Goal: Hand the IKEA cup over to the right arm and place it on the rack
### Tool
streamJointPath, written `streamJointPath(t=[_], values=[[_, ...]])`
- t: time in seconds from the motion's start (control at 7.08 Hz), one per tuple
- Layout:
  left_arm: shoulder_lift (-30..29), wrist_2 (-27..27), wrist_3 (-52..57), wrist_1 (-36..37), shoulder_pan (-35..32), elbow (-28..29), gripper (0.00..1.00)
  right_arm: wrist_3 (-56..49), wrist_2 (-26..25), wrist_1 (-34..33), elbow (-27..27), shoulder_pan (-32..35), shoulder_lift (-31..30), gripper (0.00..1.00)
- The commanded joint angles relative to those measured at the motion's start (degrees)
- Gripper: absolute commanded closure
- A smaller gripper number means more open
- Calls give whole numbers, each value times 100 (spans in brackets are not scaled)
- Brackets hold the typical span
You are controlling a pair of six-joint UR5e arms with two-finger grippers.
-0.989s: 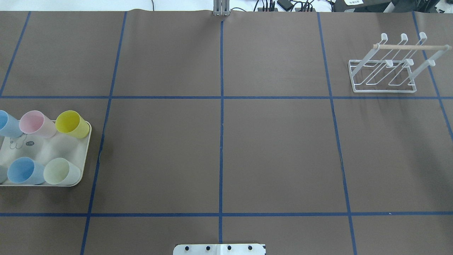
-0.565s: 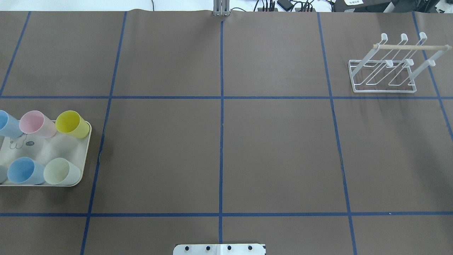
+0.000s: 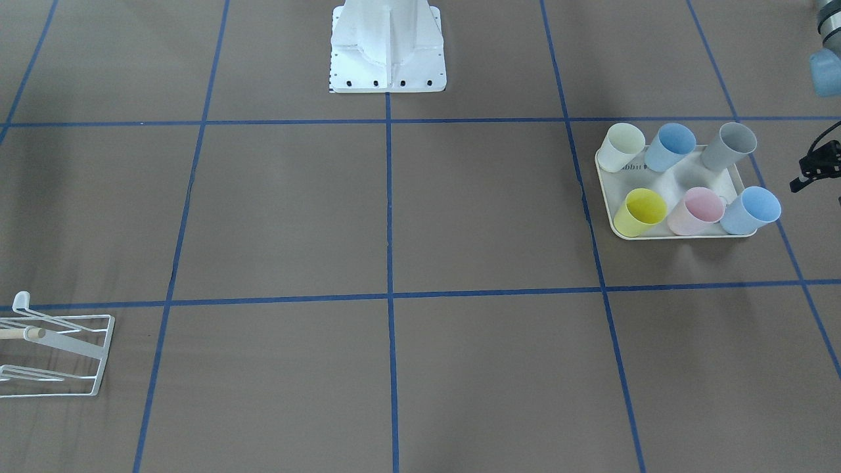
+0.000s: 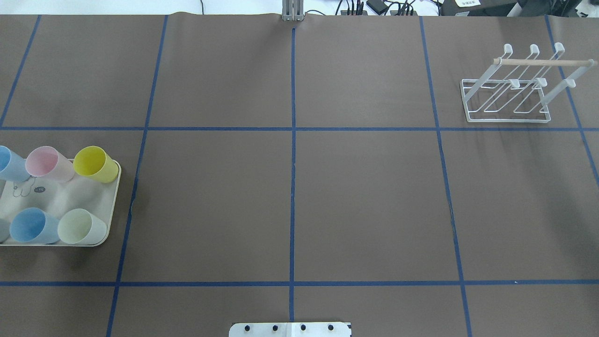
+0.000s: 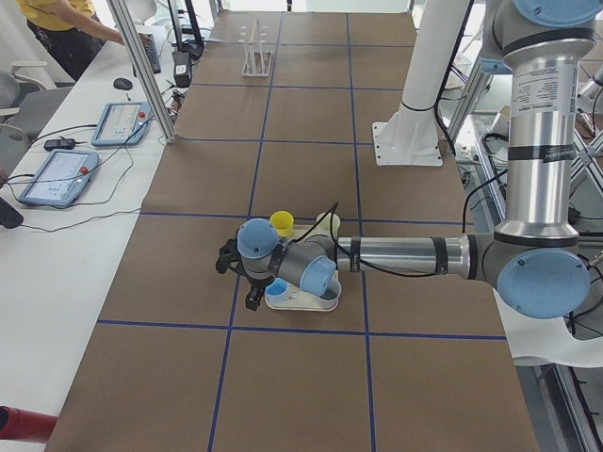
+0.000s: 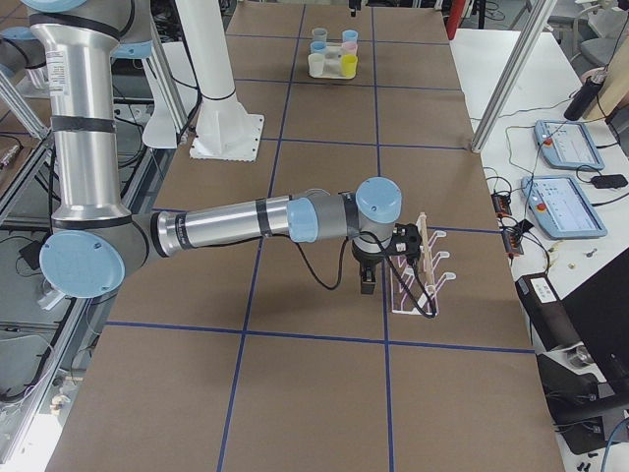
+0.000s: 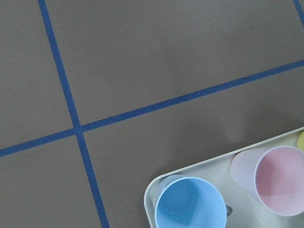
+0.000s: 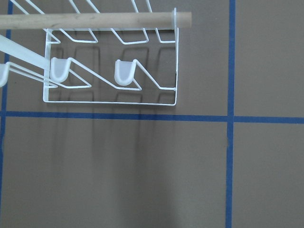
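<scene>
Brown tabletop (image 4: pixel 365 201), blue tape grid. Six IKEA cups (image 3: pixel 698 210) sit on a cream tray (image 4: pixel 61 194), cut off in the overhead view. Left tool (image 5: pixel 252 298) hangs beside the tray and right tool (image 6: pixel 368 280) is by the rack (image 4: pixel 514 83). Both tools are wide open.

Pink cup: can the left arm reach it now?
Probably yes: the left arm hangs beside the tray, nothing covers the pink cup, though the yellow cup and a blue cup flank it.

Tray (image 4: pixel 56 194): left edge of table (image 4: pixel 365 201), mid-depth.
Cups (image 4: pixel 93 164): on tray, two rows of three.
Rack (image 4: pixel 514 83): far right, well apart from tray.
</scene>
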Motion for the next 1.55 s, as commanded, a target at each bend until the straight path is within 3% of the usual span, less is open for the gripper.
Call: streamJointPath(t=[0.0,0.99,1.13,1.27,1.41], values=[[-111,-53,-80,-144,13,326,1,3,10,151,-51,-9,-21,0],[-261,-19,-467,-818,504,932,2,74,19,177,-86,-53,-21,0],[-261,-19,-476,-1134,513,1142,6,65,19,169,-86,-62,-21,0],[-261,-27,-484,-1346,514,1266,19,73,19,169,-86,-62,-21,0],[-261,-45,-493,-1357,514,1268,42,65,19,178,-86,-70,-21,0]])
